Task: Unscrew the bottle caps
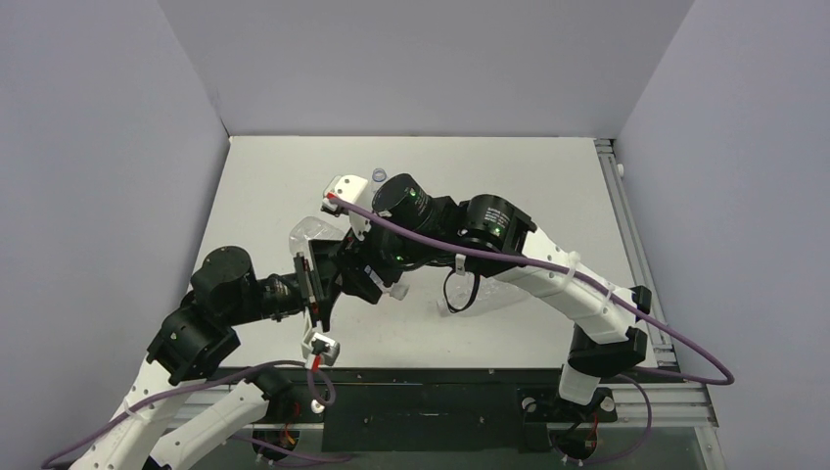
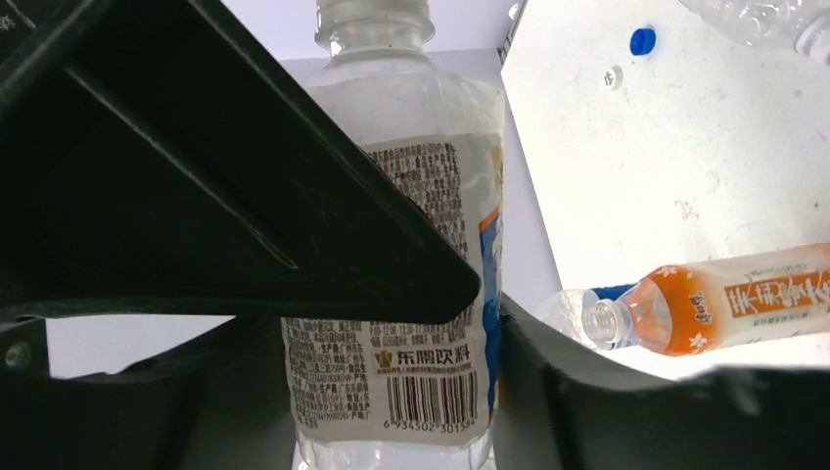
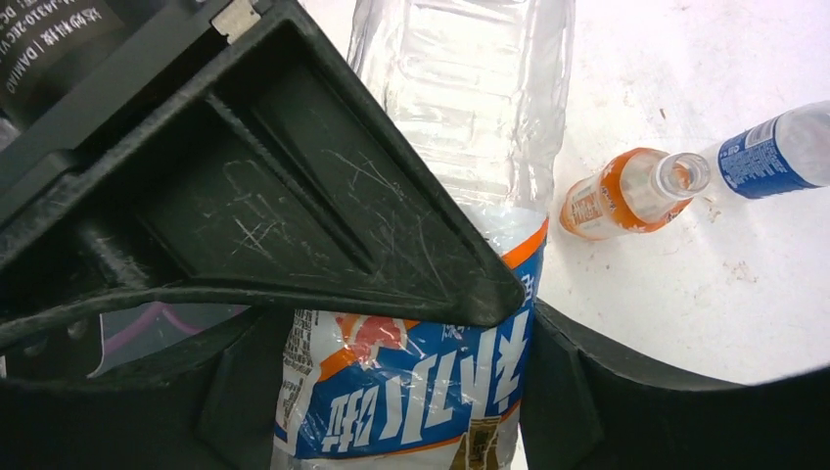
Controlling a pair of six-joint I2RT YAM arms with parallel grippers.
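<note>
The work looks partly done. A blue cap [image 2: 642,40] and a pale cap [image 2: 614,76] lie loose on the counter [image 2: 685,176], near each other and well apart from the bottles. The orange bottle [image 2: 724,308] lies on its side with its mouth bare, so at least that one is open. A blue-labelled bottle [image 3: 773,152] lies just beyond it and a clear bottle [image 2: 754,18] sits at the far corner; whether either has a cap I cannot tell.

The bottle in hand is a short one with a white, blue and orange label [image 2: 431,196], held up off the counter between the two arms. The left claw [image 2: 489,294] has a finger against each side of the label and appears to pinch it. The right claw [image 3: 527,302] pinches the same bottle across its label. From the left wrist its long axis runs up and down across the view, neck at the top. The top of the neck is cut off by the frame edge, so I cannot say if a cap sits there.

The orange bottle's long axis lies flat, mouth aimed at the blue-labelled bottle.
</note>
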